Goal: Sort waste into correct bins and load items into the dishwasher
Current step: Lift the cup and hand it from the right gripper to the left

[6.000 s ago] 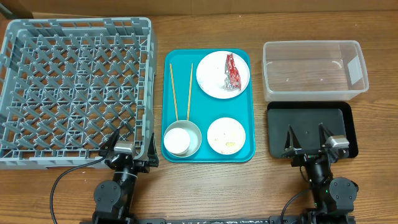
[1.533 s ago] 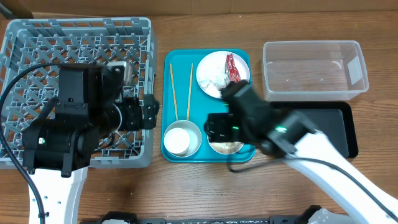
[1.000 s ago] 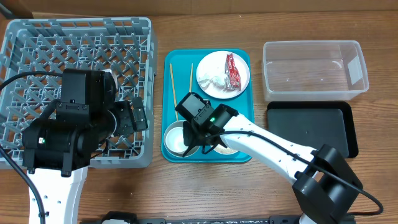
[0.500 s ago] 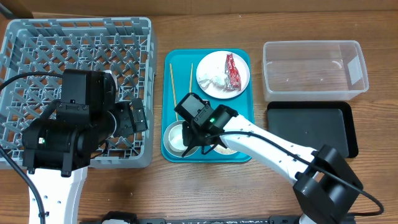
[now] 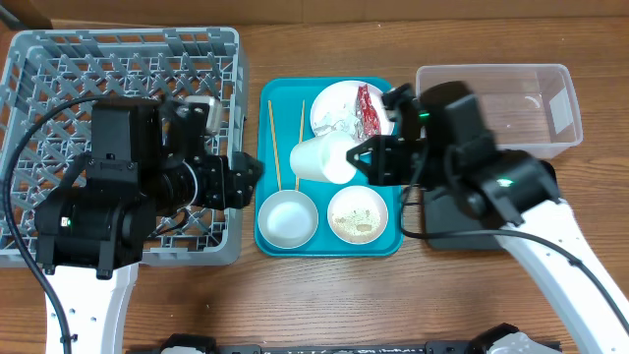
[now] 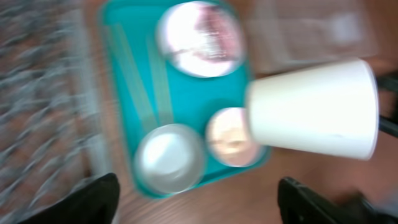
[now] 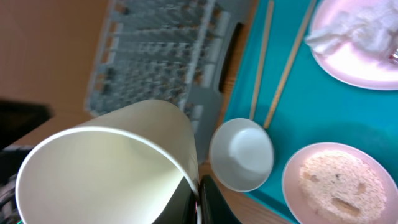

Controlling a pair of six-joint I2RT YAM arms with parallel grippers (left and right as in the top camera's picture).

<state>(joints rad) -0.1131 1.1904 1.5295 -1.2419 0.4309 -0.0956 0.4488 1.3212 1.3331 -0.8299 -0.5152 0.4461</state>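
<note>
1 grey dish rack (image 5: 118,98) fills the left side of the desk (image 5: 324,295). Right of it, the teal tray (image 5: 287,118) carries a white bowl (image 5: 288,218) and 2 chopsticks (image 5: 274,146). The right gripper (image 7: 199,200) clamps the rim of the white cup (image 5: 319,157), which is tilted above the tray. The left gripper (image 6: 199,199) is spread wide above the rack's right wall.

Overhead: fixed high above table (image 5: 324,295), facing straight down; wide, takes in whole dish rack (image 5: 59,69) and teal tray (image 5: 285,93). Left wrist: blurred, looking down on same tray (image 6: 186,93) from mid-height; white cup (image 6: 314,109) near at right. Right wrist: close behind cup (image 7: 124,143), tilted down over tray and rack corner; tray and cup shared by all three.
</note>
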